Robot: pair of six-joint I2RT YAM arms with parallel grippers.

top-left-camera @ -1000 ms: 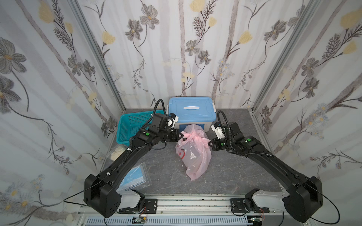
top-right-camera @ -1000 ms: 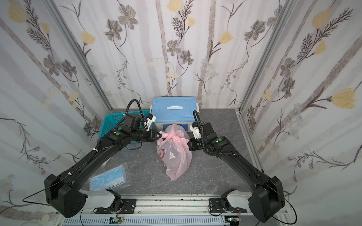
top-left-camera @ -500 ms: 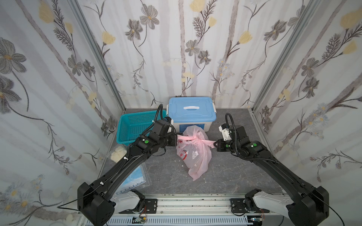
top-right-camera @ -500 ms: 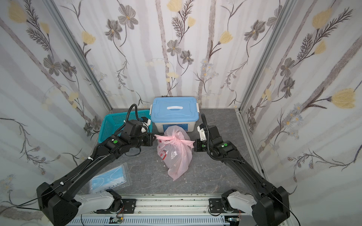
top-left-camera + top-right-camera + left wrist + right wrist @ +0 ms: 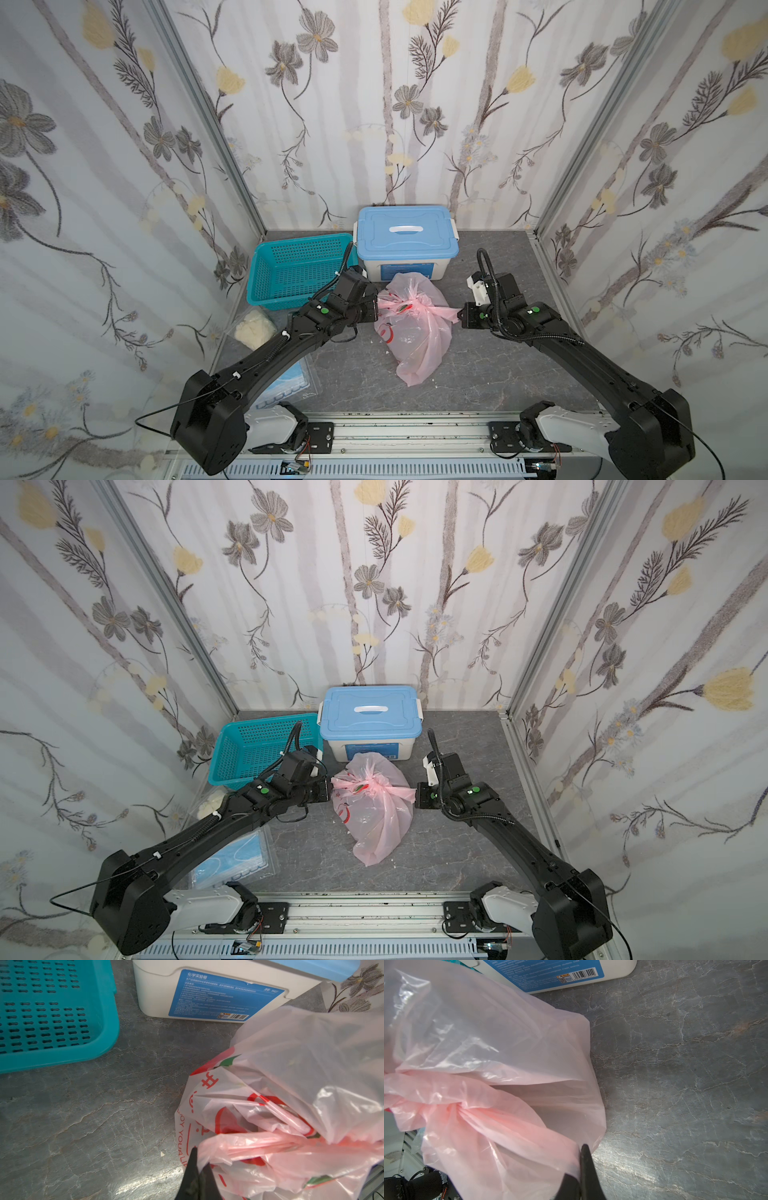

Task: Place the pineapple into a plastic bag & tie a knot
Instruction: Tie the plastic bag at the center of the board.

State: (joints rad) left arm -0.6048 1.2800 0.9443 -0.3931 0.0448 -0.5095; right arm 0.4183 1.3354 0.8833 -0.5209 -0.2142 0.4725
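Seen from above in both top views: pulling a knot tight. Holds one pink handle end of the plastic bag [image 5: 417, 340] in the left pincer [image 5: 376, 311], pressed together on the film. Clamps the opposite end in the right pincer [image 5: 459, 316], likewise squeezed onto pink plastic. Confirmed in the wrist views: dark tips of the left pincer [image 5: 197, 1168] and of the right pincer [image 5: 580, 1167] closed, with bunched film caught between them.

Has drawn the two pincers slightly farther apart over the last second. Then, already apart, on either side of the bag's gathered top; half a second ago, a little wider; now, about as wide, with the handle film stretched in a near-straight band from one pincer to the other.

Midway between the pincers, cinched into a small tight bunch: the knot [image 5: 411, 305]. Below and between the pincers, resting on the grey bench [image 5: 490, 365]: the bag's body, sagging toward the robot's base and bulging near the knot. Cannot make out the pineapple through the pink film; presumably inside that bulge.

Beyond the pincers, just behind the bag: a blue-lidded box [image 5: 407, 232]. Beyond the left pincer: a teal basket [image 5: 291, 270].

Judged from the taut band and the small bunch: tying nearly finished. Probably left only to release both ends and see whether the knot holds.
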